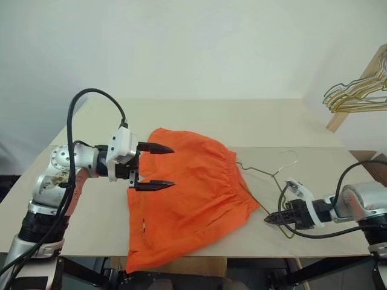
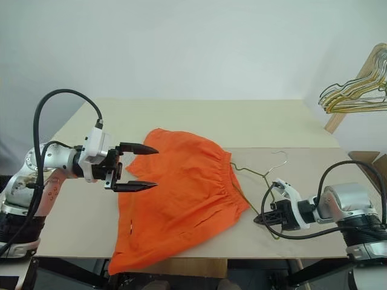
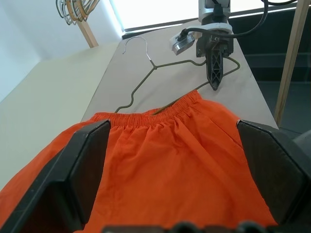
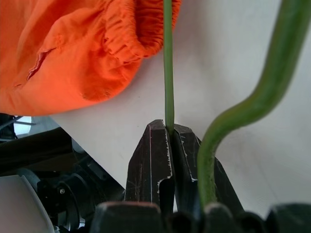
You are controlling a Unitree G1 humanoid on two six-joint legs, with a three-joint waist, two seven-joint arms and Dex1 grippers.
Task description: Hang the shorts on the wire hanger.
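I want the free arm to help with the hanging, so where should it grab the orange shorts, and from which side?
Grip the shorts at the gathered waistband, near the corner farthest from the robot. The open left end effector hovers over the cloth, so it would probably come down from above. The elastic is bunched and thick, easier to pinch than flat cloth. The right end effector is shut on the wire hanger.

The shorts (image 1: 187, 193) lie on the table (image 1: 254, 124), their near end hanging over its near edge. The wire hanger (image 1: 266, 175) lies just right of them, one end inside the waistband. Bunched hangers (image 1: 357, 93) hang far right, beyond the table.
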